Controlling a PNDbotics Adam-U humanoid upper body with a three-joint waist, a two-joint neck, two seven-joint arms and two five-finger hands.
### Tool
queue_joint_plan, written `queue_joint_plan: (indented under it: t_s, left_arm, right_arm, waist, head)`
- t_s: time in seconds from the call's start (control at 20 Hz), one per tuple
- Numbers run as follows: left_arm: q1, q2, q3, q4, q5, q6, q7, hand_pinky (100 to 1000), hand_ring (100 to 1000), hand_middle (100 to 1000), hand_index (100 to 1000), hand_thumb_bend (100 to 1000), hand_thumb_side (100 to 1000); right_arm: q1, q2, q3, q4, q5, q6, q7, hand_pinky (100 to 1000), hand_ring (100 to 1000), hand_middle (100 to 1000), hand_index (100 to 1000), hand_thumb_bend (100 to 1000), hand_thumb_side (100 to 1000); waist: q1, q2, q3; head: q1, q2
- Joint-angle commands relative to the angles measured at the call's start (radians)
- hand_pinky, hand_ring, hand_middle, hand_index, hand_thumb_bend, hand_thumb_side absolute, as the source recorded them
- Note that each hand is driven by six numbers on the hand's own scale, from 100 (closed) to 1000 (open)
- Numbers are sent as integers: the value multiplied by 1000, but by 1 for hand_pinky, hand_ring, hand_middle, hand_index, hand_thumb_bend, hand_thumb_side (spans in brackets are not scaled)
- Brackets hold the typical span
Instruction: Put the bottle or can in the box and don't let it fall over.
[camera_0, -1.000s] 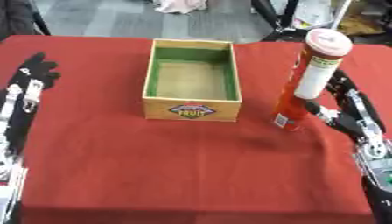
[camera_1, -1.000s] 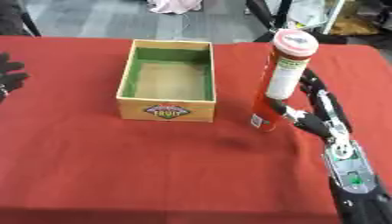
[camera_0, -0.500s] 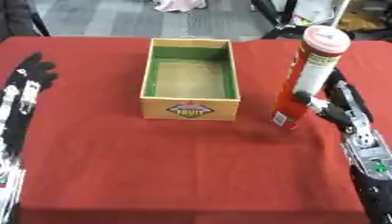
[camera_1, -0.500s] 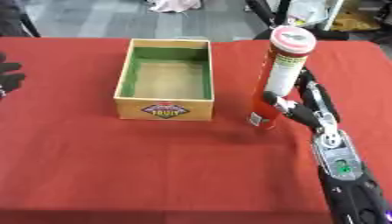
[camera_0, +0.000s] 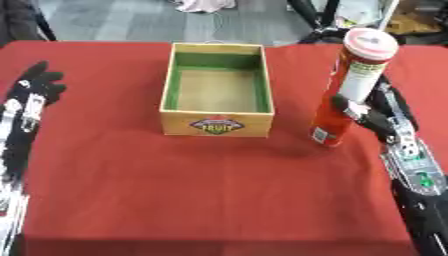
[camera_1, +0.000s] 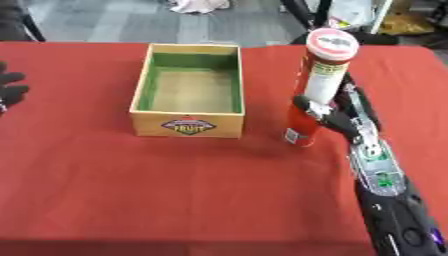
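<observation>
Can: I see a tall red can (camera_0: 350, 95) with a white band and a pale round lid, standing upright right of centre, its top reaching the upper right of the frame. It is on the worktop, outside the box and just to the right of it.
Right hand: my right hand (camera_1: 337, 116) comes up from the lower right corner. Its thumb lies across the front of the can around mid-height and its fingers curl behind, but it is open and not holding the can.
Box: a wooden box (camera_0: 217, 89) with a green inside sits in the upper middle of the frame, open at the top and holding nothing that I can see. A fruit label shows on its near wall. A narrow strip of cloth separates it from the can.
Left hand: my left hand (camera_0: 35, 89) rests at the left edge, about level with the box, fingers relaxed and pointing up the frame, holding nothing, well apart from the box.
Worktop: the worktop (camera_0: 201, 195) is covered in a red cloth that fills most of the frame.
Beyond: grey floor shows along the top edge.
</observation>
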Motion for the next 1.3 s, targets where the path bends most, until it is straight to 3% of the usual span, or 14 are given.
queue_joint_plan:
  t_s: [0.05,0.3,0.35,0.4,0.55,0.6,0.65,0.8,0.9,1.0,1.1,1.3]
  left_arm:
    - [-13,8,-1,-20,0,-2,-5,898,826,816,972,235,934]
    - [-15,6,-3,-19,2,-2,-8,898,827,816,973,235,935]
    - [-15,6,-3,-19,1,-2,-9,898,827,816,973,234,934]
    - [-15,6,-3,-19,1,-2,-9,898,827,816,973,234,935]
    - [-15,6,-3,-19,2,-2,-9,898,827,816,973,233,935]
    - [-15,6,-3,-19,2,-2,-10,898,827,816,973,233,935]
    - [-15,5,-3,-19,3,-2,-10,898,827,816,973,233,935]
    - [-15,5,-4,-19,3,-1,-11,899,827,816,973,233,935]
    - [-15,5,-4,-19,3,-1,-11,898,827,816,973,233,935]
    - [-15,5,-4,-19,3,-1,-11,898,826,816,973,233,935]
    - [-16,4,-4,-18,2,0,-12,899,826,816,973,231,937]
    - [-18,3,-6,-17,2,-1,-14,898,825,816,973,231,937]
  right_arm:
    - [-22,-6,3,-21,-7,-3,8,1000,1000,1000,1000,780,473]
    - [-24,1,9,-28,-6,-7,20,1000,1000,1000,1000,685,394]
    - [-24,2,9,-28,-4,-8,20,1000,1000,1000,1000,601,339]
    - [-24,3,7,-27,-1,-8,18,1000,1000,1000,1000,571,321]
    - [-25,3,4,-18,11,-4,-2,1000,941,1000,915,398,105]
    - [-26,3,5,-13,14,-1,-8,1000,906,1000,874,330,100]
    - [-28,2,6,-8,16,1,-11,1000,906,1000,874,330,100]
    - [-33,0,10,9,18,8,-15,922,804,891,760,112,100]
    - [-37,-3,10,20,15,16,-21,843,712,795,664,100,100]
    - [-43,-7,11,28,13,25,-34,825,689,773,640,100,100]
    - [-57,-11,8,34,5,41,-65,739,584,661,536,100,100]
    - [-101,-24,11,27,-36,75,-133,691,530,595,478,100,100]
  waist:
    - [1,-8,3]
    - [0,-8,5]
    - [0,-8,5]
    - [0,-8,6]
    - [0,-8,7]
    - [-1,-8,7]
    - [-1,-8,8]
    - [-1,-9,9]
    - [-1,-9,10]
    - [-2,-9,11]
    - [-2,-8,13]
    - [-2,-7,21]
  head:
    - [-2,-3]
    - [-1,-3]
    - [-2,-3]
    - [-2,-3]
    - [-5,-3]
    - [-6,-3]
    - [-7,-3]
    - [-12,-3]
    - [-15,-3]
    - [-18,-3]
    - [-21,-3]
    - [-32,-3]
